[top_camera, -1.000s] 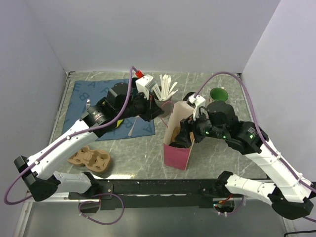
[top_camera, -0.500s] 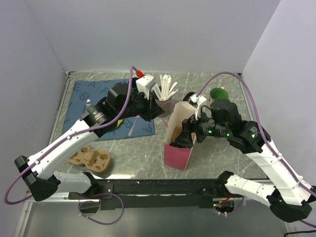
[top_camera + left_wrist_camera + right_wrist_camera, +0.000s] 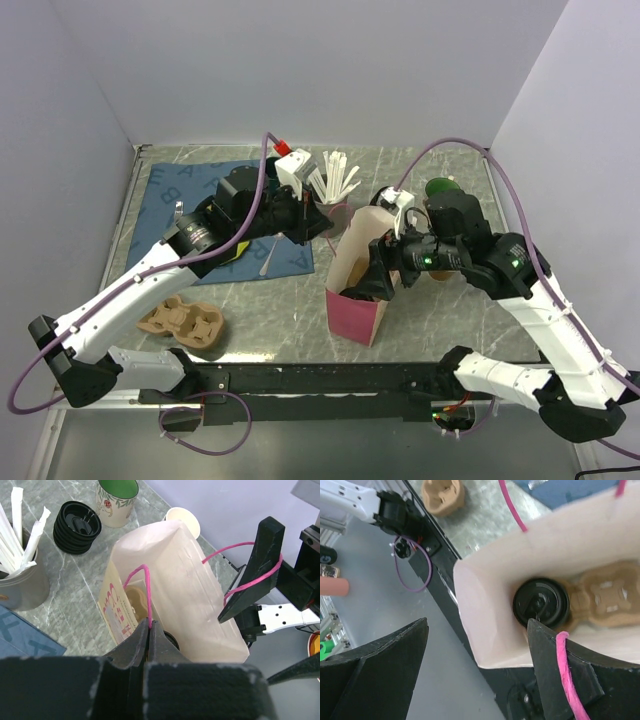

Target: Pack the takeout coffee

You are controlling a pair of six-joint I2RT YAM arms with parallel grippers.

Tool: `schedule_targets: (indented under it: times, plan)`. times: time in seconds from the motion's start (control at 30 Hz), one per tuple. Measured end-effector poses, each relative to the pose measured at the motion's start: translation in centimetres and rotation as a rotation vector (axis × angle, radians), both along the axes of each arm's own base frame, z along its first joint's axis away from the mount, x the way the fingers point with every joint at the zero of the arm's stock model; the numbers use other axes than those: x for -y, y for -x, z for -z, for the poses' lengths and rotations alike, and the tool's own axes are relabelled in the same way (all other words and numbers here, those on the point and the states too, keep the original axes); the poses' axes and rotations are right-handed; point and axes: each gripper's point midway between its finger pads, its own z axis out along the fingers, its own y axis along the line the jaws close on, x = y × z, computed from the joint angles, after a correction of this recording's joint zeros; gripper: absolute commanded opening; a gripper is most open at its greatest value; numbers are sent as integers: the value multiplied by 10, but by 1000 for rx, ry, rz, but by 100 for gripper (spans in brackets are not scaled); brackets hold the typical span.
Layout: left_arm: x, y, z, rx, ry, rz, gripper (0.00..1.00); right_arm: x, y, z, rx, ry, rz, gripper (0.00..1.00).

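Right wrist view: the takeout coffee (image 3: 541, 601) is seen from above, only its black lid showing. It is inside the pink paper bag (image 3: 485, 605), apparently seated in a cardboard carrier (image 3: 605, 592) at the bag's bottom. The bag is stood on the desk (image 3: 270, 300) between the two arms. One pink handle (image 3: 149, 597) is clamped between the left jaws. The other handle (image 3: 252, 581) is looped over one finger of the right jaws, which are held wide apart over the bag's mouth. A stack of black lids (image 3: 76, 526) is seen beyond the bag.
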Motion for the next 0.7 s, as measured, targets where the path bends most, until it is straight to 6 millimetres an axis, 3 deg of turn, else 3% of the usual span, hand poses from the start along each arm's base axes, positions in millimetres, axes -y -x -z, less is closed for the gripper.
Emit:
schedule_targets:
  times: [0.33,0.53,0.7]
  plan:
    - [-1,-1,-3,22,-8,1,1,28,21,5,-107,119,29,85]
    - [0,1,-3,20,-5,10,1,32,32,9,-164,142,9,84]
    - [0,1,-3,21,-5,12,1,28,31,-1,-164,131,-9,85]
